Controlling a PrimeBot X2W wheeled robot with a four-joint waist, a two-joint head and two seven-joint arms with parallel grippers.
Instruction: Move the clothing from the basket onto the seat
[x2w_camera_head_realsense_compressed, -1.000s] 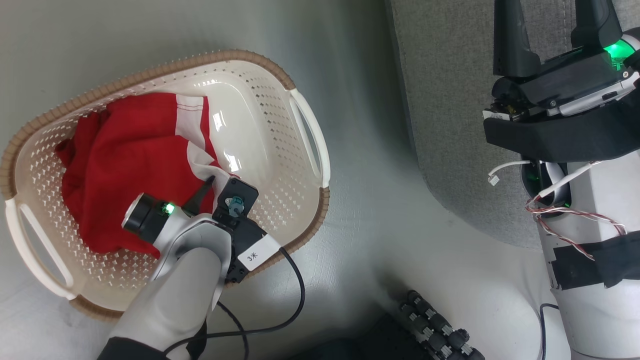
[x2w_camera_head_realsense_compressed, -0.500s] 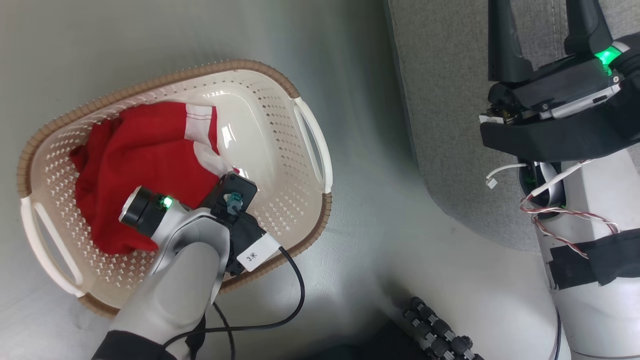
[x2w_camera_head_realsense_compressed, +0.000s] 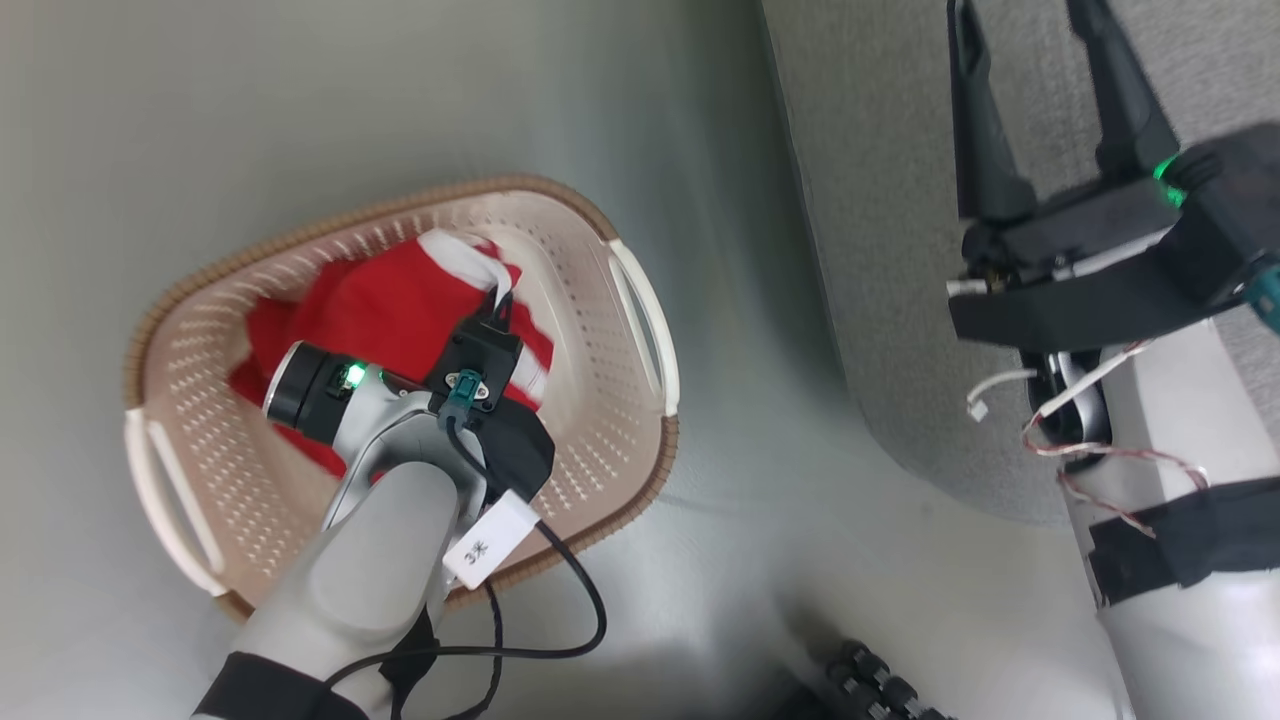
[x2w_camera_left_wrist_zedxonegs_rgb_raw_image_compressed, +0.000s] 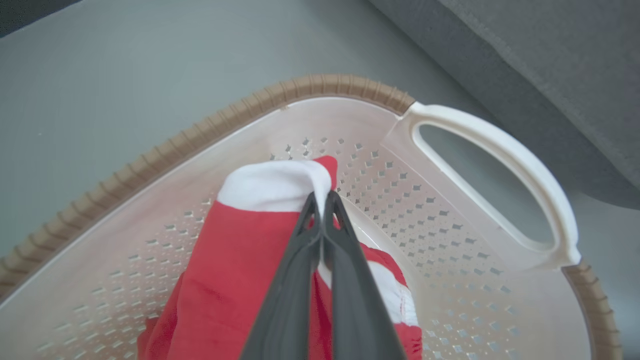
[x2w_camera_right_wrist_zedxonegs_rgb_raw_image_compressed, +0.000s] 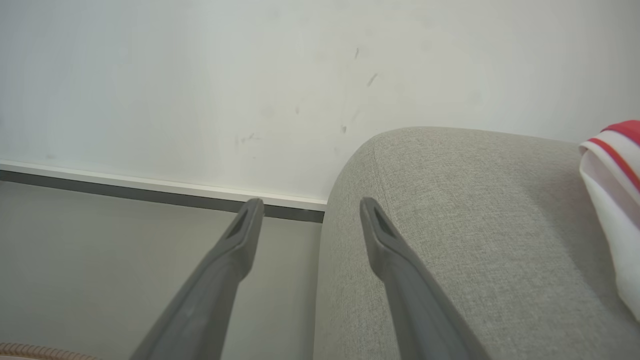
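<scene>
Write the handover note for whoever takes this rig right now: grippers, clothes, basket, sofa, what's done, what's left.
Left gripper: jaws shut on the white panel of the red soft-fabric clothing, inside the oval cream-white perforated plastic basket.
Right gripper: open, empty, at the corner of the large grey fabric sofa.
Done: grip taken; one red-and-white garment lies on the sofa.
Left: lift the held clothing out and lay it on the sofa.

Grey floor; white wall above dark skirting strip
</scene>
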